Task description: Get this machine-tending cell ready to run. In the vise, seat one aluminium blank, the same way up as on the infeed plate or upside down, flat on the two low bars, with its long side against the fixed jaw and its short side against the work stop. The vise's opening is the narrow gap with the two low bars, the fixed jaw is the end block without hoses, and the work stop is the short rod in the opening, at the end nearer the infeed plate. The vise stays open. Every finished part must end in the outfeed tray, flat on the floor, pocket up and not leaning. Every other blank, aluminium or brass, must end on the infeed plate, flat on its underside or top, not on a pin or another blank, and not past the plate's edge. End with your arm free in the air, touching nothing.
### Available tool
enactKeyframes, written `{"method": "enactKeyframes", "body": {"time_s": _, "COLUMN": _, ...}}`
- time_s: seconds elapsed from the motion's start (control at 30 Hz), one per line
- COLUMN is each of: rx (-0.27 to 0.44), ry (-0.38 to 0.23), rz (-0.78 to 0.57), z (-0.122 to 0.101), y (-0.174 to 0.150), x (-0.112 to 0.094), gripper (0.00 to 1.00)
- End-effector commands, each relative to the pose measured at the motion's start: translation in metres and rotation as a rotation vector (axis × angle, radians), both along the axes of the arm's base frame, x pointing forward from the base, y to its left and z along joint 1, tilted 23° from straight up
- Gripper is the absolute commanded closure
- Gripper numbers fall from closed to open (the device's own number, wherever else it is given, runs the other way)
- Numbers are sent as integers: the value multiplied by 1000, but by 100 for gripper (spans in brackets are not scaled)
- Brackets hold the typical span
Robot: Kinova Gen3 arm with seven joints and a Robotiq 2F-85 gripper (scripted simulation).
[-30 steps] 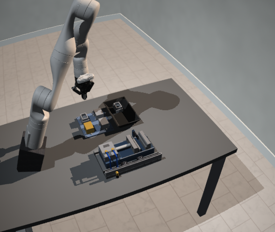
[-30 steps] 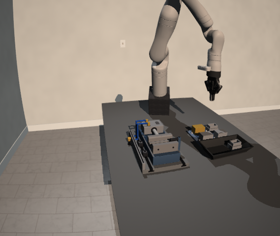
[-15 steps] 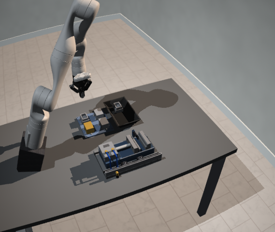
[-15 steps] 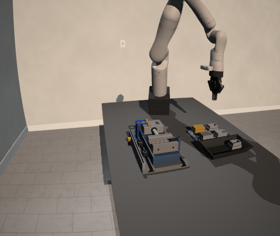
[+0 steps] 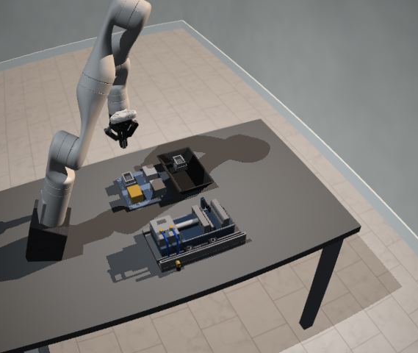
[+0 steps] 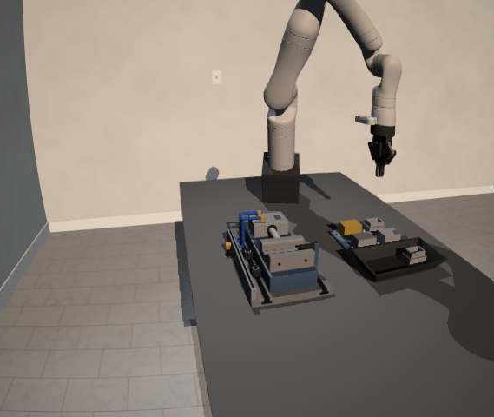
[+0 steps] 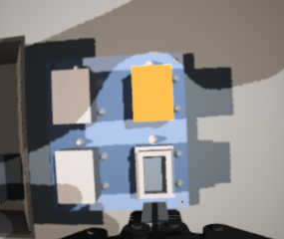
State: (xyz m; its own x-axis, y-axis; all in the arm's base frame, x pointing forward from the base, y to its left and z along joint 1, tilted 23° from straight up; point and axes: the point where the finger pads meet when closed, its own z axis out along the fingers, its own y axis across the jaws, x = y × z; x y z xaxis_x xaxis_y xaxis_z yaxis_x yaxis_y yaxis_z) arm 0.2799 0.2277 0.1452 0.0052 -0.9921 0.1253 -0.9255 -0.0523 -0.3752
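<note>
Hanging closed and empty at the upper left of the top view, the gripper [image 5: 123, 143] is kept high above the infeed plate [image 5: 147, 197], where a finished part [image 5: 128, 177] waits for the outfeed tray [image 5: 203, 173].

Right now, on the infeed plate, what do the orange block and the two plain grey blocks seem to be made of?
The orange block looks like brass: a flat yellow-orange colour, matte, no shine. The two plain grey blocks look like aluminium: pale grey, matte, smooth faces. Colour alone suggests this. The infeed plate is blue, perhaps painted metal.

Arm [image 5: 95, 81] aloft, jaws closed, empty.
</note>
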Motion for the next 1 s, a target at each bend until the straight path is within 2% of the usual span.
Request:
{"method": "enactKeyframes", "body": {"time_s": 0.0, "rx": 1, "ry": 0, "rz": 1, "z": 0, "y": 1, "x": 0, "gripper": 100}}
{"method": "enactKeyframes", "body": {"time_s": 0.13, "rx": 1, "ry": 0, "rz": 0, "z": 0, "y": 1, "x": 0, "gripper": 100}}
{"method": "enactKeyframes", "body": {"time_s": 0.17, "rx": 1, "ry": 0, "rz": 0, "z": 0, "y": 1, "x": 0, "gripper": 33}}
{"method": "enactKeyframes", "body": {"time_s": 0.97, "rx": 1, "ry": 0, "rz": 0, "z": 0, "y": 1, "x": 0, "gripper": 33}}
